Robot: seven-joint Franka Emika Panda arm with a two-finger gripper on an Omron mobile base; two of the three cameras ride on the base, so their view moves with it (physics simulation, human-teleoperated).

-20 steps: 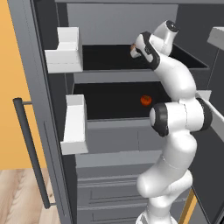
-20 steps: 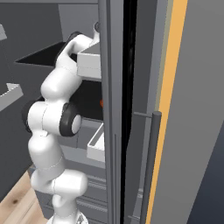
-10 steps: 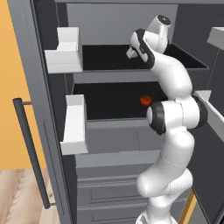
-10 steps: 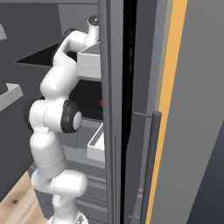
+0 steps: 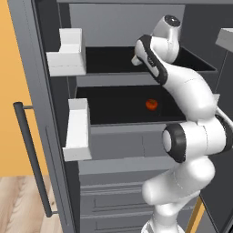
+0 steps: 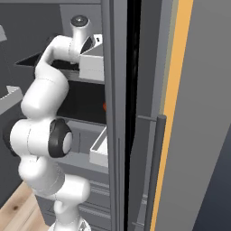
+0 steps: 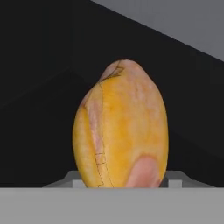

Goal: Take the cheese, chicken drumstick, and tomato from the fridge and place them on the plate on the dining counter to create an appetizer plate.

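The fridge [image 5: 44,91] stands open with my arm reaching into its upper black shelf [image 5: 109,61]. My gripper [image 5: 136,59] is at that shelf's middle. In the hand view the chicken drumstick [image 7: 120,131], golden with a paler pink end, stands upright right at the gripper [image 7: 122,180], which is shut on it. Its fingertips show on either side of the meat. The tomato [image 5: 151,104] lies on the shelf below, also seen as a red sliver [image 6: 104,106] past the door edge. The cheese, the plate and the dining counter are out of view.
Two white door bins [image 5: 68,54] [image 5: 78,129] hang on the left door, which has a long dark bar handle [image 5: 32,154]. The right door's edge [image 6: 118,113] and handle [image 6: 155,171] stand close beside the arm. Drawers [image 5: 113,195] sit below the shelves.
The jaws have closed in on the chicken drumstick. The wrist has risen a little and the hand has shifted slightly left on the upper shelf. The tomato has not moved.
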